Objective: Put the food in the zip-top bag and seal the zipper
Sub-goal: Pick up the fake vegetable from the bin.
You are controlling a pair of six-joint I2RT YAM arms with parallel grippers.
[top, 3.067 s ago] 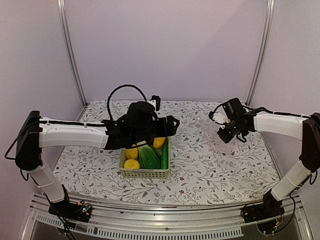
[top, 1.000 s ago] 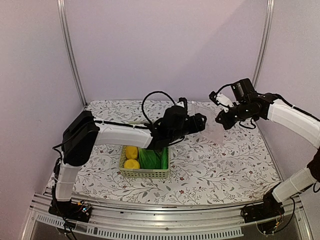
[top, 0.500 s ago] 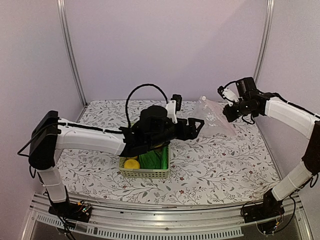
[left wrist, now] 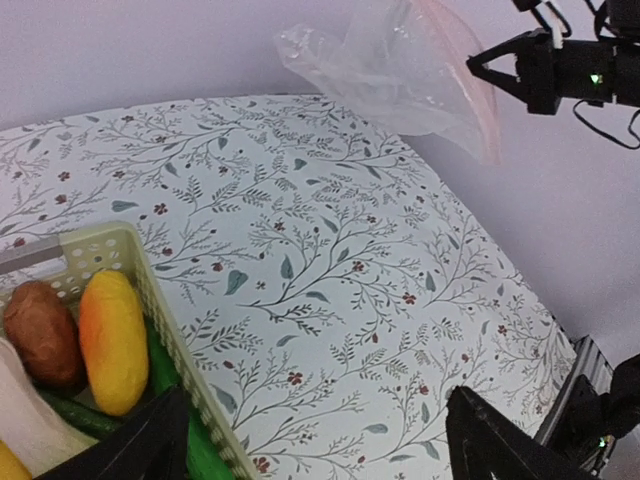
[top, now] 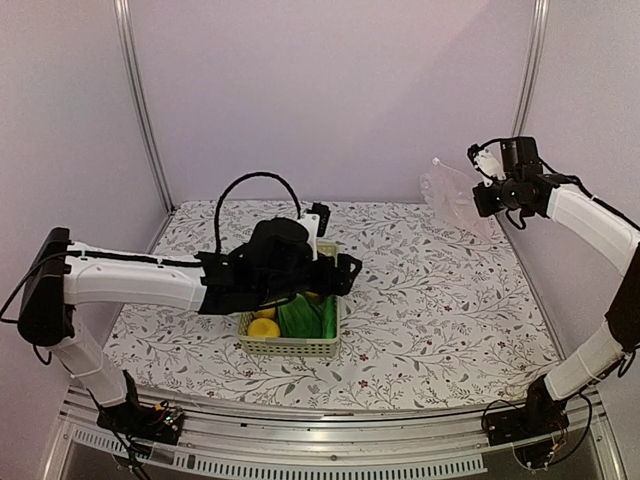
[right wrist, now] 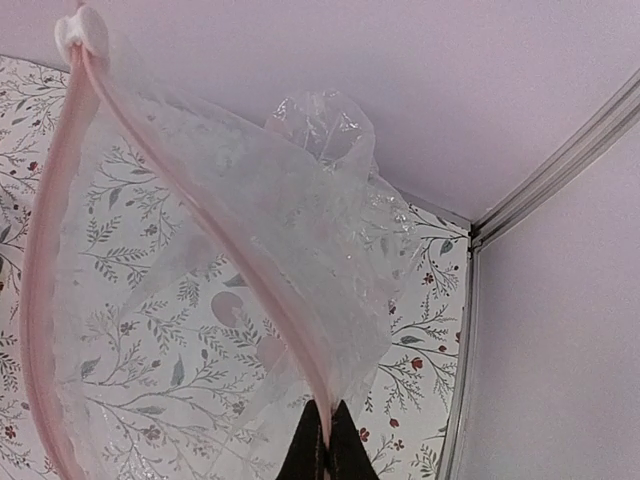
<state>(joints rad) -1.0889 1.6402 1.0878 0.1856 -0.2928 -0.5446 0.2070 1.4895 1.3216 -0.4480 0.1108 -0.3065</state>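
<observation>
- Food [top: 290, 315] all in the basket [top: 290, 347]; none bagged.
- Left fingers [top: 347, 268] spread empty above the basket.
- Right fingers [right wrist: 318, 452] clamp the zip-top bag [right wrist: 230, 250] aloft, well right of the basket; zipper [right wrist: 42, 220] unsealed.

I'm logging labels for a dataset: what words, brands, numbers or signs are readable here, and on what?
No text is readable in any view.
The zip-top bag is clear with pink spots and no readable text; the basket and the food carry no labels; the tablecloth shows only a leafy pattern.
</observation>
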